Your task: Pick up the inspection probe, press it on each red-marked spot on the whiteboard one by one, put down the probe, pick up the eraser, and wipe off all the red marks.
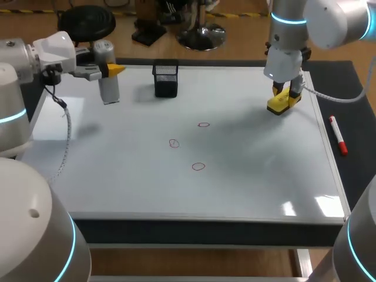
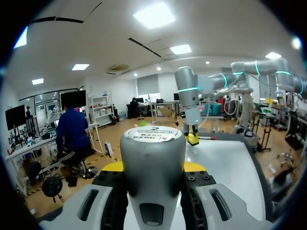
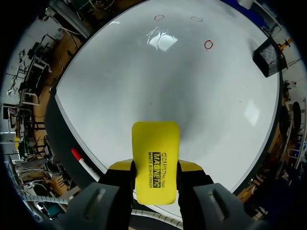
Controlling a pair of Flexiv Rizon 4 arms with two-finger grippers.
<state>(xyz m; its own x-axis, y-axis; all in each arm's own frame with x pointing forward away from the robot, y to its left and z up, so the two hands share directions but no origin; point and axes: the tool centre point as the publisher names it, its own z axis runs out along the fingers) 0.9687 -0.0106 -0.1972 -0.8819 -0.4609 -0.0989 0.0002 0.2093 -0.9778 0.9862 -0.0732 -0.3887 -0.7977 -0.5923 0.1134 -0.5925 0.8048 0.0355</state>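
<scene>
The grey cylindrical inspection probe (image 1: pixel 108 79) (image 2: pixel 152 163) stands upright in the left gripper (image 1: pixel 111 69) over the flat white whiteboard's (image 1: pixel 252 188) far left corner. The yellow block eraser (image 1: pixel 284 101) (image 3: pixel 156 163) sits clamped in the right gripper (image 1: pixel 288 91) near the far right edge. Three small red circle marks (image 1: pixel 198 167) lie unwiped mid-board.

Between the fingers of our left gripper (image 2: pixel 152 166), the probe (image 2: pixel 152 153) looks like smooth, matt grey plastic, and the white label (image 2: pixel 152 133) on its flat end looks like paper. The gripper's own shell is smooth pale grey plastic with a slight sheen. Our right gripper (image 3: pixel 156 166) clasps the eraser (image 3: pixel 156 153), which has a smooth, faintly glossy yellow plastic casing. Beneath and ahead of it the whiteboard (image 3: pixel 158 81) is glossy and smooth, mirroring ceiling lights. Far ahead of that gripper, the pen cup (image 3: pixel 266 56) is black wire mesh, apparently metal. The marker (image 3: pixel 84 163) beside the gripper looks like smooth plastic.
</scene>
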